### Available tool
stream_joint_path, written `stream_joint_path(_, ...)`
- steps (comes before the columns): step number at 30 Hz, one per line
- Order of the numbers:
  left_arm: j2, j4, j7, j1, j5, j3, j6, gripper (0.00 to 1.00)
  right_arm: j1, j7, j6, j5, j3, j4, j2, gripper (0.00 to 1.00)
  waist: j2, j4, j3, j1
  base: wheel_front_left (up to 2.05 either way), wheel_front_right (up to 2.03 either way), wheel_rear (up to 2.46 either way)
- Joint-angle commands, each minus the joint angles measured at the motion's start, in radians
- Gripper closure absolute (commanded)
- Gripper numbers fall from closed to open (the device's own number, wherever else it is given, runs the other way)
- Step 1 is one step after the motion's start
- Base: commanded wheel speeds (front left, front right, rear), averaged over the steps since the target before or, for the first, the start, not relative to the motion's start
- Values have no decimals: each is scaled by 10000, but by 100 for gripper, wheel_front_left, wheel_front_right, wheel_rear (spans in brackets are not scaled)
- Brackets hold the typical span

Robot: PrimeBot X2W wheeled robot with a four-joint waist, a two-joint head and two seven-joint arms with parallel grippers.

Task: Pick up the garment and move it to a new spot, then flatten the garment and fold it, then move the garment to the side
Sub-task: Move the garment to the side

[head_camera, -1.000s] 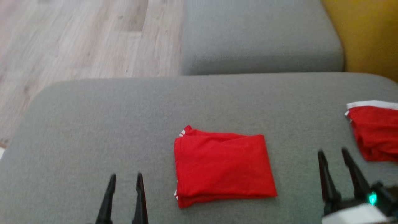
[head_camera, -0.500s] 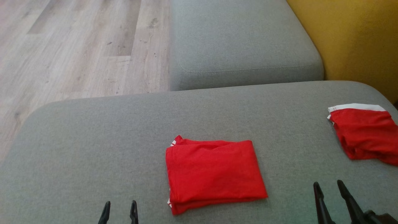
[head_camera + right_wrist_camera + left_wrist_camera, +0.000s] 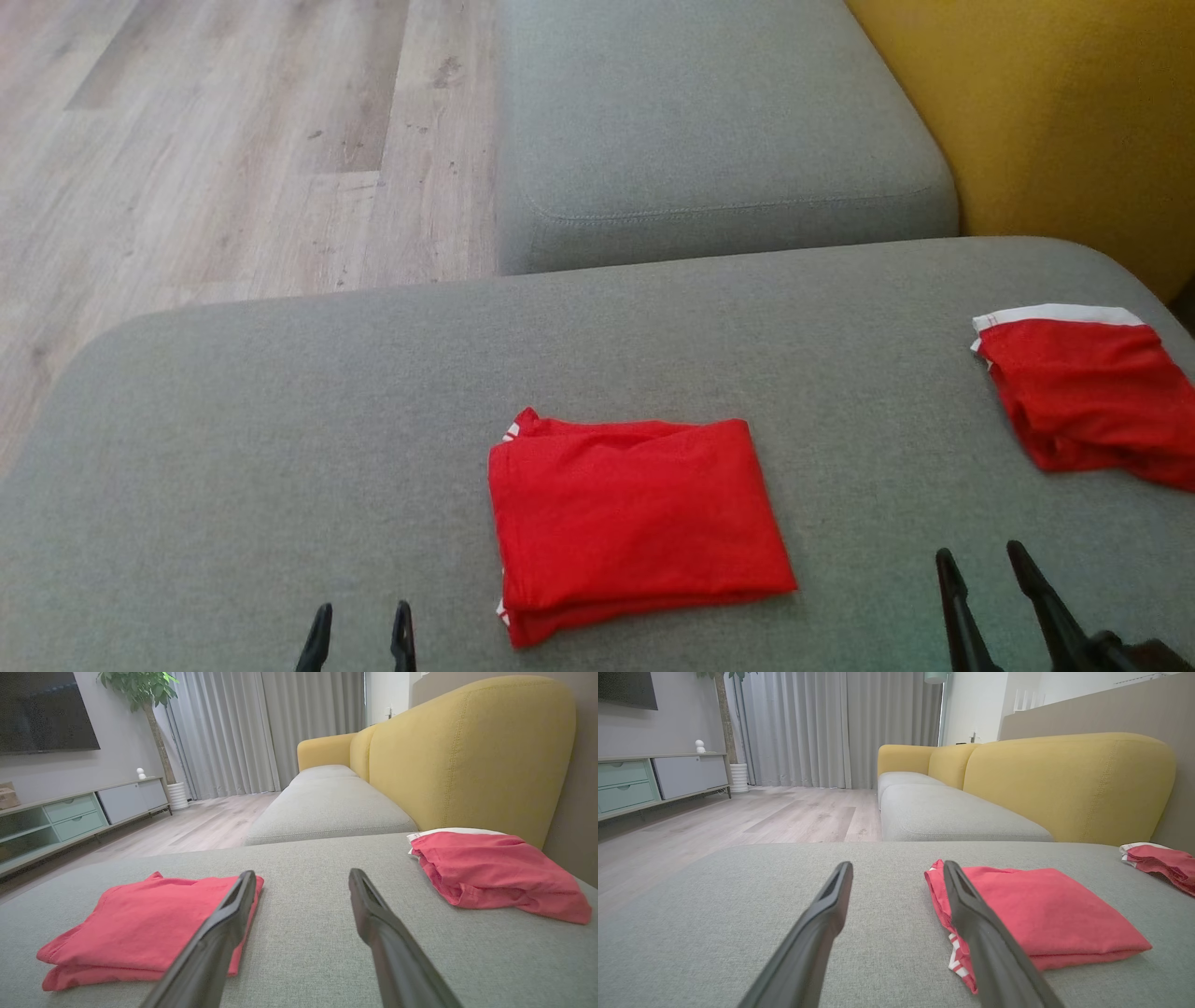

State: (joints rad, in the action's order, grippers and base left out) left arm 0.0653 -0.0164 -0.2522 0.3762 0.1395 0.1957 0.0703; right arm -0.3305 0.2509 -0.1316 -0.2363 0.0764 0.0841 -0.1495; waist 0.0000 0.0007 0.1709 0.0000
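Note:
A red garment (image 3: 635, 523) lies folded into a neat rectangle in the middle of the grey cushion (image 3: 280, 420); it is also in the left wrist view (image 3: 1041, 919) and the right wrist view (image 3: 149, 928). My left gripper (image 3: 359, 621) hovers open at the bottom edge, left of the garment, with nothing between its fingers. Near the bottom right corner my right gripper (image 3: 985, 565) is open and empty, right of the garment. In the wrist views both grippers (image 3: 896, 870) (image 3: 302, 877) stand spread just above the cushion.
A second red garment with a white band (image 3: 1083, 392) lies at the cushion's right edge (image 3: 490, 868). Behind are another grey seat cushion (image 3: 709, 121), the yellow sofa back (image 3: 1055, 121) and wooden floor (image 3: 205, 159) to the left.
The head camera tilted and turned, so the scene shifted left. Both grippers drew back toward the bottom edge, away from the folded garment. The garment lies unchanged.

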Motion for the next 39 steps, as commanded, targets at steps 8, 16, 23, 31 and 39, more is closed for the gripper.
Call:
stream_joint_path(8,-147,430,-95,-335,-76,-241,57,0,424,108,9,61,245,10,-356,0,0,102,-123,0,0,0,0)
stream_joint_path(16,-149,522,-95,-680,196,90,-80,0,1665,-131,9,-738,917,1981,-288,0,0,411,-646,0,0,0,0)
stream_joint_path(23,-150,566,-95,-1150,327,590,-571,0,3813,-2318,9,-3856,2018,3805,-13,0,0,753,-1151,0,0,0,0)
stream_joint_path(31,-150,577,-95,-1484,174,865,-687,0,5344,-4609,9,-6942,2702,5364,62,0,0,1196,-1493,0,0,0,0)
stream_joint_path(39,-150,558,-95,-1564,306,956,-494,0,5692,-4311,9,-8584,3272,4710,-289,100,0,1119,-1688,0,0,0,0)
